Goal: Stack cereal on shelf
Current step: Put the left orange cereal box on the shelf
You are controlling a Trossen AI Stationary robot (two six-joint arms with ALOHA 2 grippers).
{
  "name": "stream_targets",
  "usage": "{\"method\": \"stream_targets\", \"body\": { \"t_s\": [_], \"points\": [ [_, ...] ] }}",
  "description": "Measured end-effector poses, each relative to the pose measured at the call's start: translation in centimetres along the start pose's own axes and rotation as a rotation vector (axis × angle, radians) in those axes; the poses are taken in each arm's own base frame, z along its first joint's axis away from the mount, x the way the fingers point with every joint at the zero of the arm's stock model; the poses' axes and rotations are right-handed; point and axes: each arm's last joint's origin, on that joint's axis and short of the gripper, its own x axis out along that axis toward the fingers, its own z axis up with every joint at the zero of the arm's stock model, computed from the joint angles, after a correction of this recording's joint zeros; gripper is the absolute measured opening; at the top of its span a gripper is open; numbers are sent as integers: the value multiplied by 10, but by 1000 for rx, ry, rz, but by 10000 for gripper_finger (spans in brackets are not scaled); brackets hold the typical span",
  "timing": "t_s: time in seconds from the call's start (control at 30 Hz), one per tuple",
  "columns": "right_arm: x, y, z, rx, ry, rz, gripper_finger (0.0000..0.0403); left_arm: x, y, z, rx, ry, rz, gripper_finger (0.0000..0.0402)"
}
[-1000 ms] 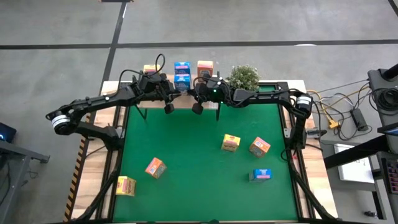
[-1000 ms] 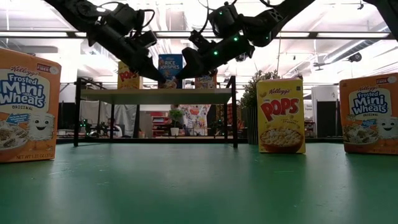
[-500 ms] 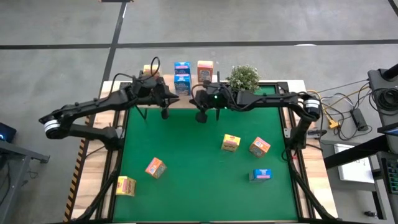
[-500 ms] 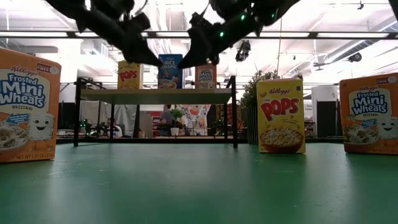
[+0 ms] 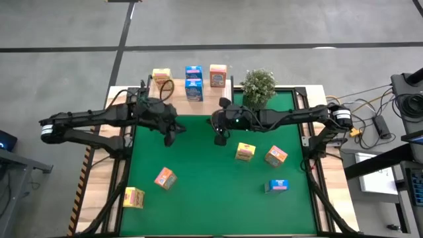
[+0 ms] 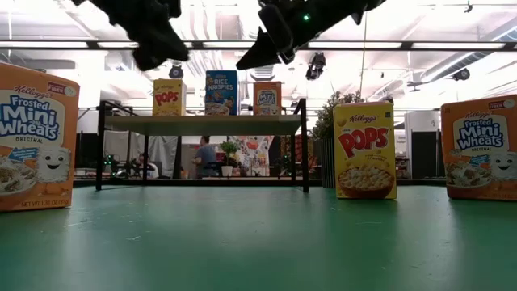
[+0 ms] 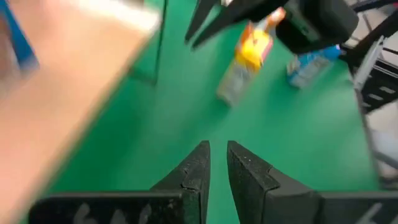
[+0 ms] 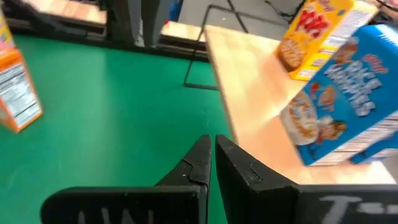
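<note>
Four cereal boxes (image 5: 193, 79) stood on the shelf (image 6: 202, 125); five lay on the green mat. Left gripper (image 5: 169, 137) and right gripper (image 5: 219, 138), both nearly closed and empty, hovered before it. Recommended: open wide, approach the nearest Pops box (image 5: 245, 152) squarely.

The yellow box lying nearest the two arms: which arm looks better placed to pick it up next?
Probably the right. The right gripper hangs empty close to the yellow box, while the left gripper is farther away, across the mat.
</note>
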Motion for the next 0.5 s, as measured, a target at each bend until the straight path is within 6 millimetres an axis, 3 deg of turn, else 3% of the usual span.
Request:
{"method": "stream_targets", "body": {
  "t_s": [0.27,0.5],
  "points": [
    [1,7,-11,-75,38,18,12,-19,-47,9,-378,350,44,37],
    [-7,5,-13,-101,36,16,12,-20,-108,-5,-417,466,95,38]
  ]
}}
